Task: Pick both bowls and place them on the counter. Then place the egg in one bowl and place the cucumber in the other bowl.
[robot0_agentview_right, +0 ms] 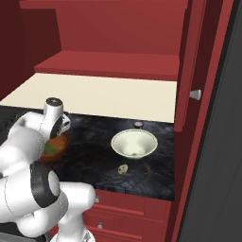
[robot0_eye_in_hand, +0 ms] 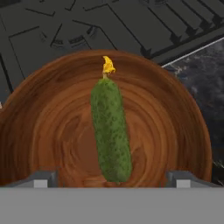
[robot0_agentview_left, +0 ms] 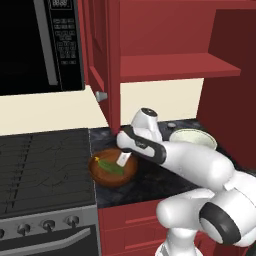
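The egg [robot0_agentview_right: 123,168] is showing near the counter [robot0_agentview_right: 156,179]'s front edge; the gripper [robot0_eye_in_hand: 112,177] is hovering spread over the cucumber [robot0_eye_in_hand: 111,130] in the wooden bowl [robot0_eye_in_hand: 52,131].

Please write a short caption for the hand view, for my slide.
Open claw above the cucumber lying inside the brown wooden bowl, beside the stovetop.

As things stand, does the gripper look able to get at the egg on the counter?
Probably yes: the egg lies bare on the counter before the pale bowl, nothing over it; the gripper hangs open above the cucumber.

Kitchen — stove [robot0_agentview_left: 45,165], microwave [robot0_agentview_left: 40,45], cabinets [robot0_agentview_left: 165,40]
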### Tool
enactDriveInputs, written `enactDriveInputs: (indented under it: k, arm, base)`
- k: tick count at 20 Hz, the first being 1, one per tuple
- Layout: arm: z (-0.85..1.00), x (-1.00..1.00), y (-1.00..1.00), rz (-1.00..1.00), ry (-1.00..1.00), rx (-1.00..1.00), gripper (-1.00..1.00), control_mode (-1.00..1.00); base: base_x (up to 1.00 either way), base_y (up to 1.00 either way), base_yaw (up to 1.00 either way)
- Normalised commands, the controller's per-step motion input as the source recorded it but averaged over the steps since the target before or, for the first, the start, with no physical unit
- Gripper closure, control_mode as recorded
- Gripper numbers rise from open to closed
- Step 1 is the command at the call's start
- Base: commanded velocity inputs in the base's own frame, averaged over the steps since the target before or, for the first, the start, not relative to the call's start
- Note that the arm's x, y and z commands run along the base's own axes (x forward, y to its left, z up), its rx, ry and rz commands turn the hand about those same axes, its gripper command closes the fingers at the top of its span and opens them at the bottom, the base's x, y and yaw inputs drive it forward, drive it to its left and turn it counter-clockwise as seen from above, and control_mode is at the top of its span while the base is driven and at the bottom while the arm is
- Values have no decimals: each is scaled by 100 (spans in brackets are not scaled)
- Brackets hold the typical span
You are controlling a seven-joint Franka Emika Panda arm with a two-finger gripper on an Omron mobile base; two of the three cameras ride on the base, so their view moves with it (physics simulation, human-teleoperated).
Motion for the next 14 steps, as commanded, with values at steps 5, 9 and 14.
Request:
enactDriveInputs:
  k: [5,9,14]
  arm:
    - [52,-40,-58,-11,0,0,-100,-100]
    - [23,-46,-80,-27,0,0,-100,-100]
    - [16,-43,-80,-34,7,0,-100,-100]
  base:
    - [0,0,0]
    - [0,0,0]
    - [0,0,0]
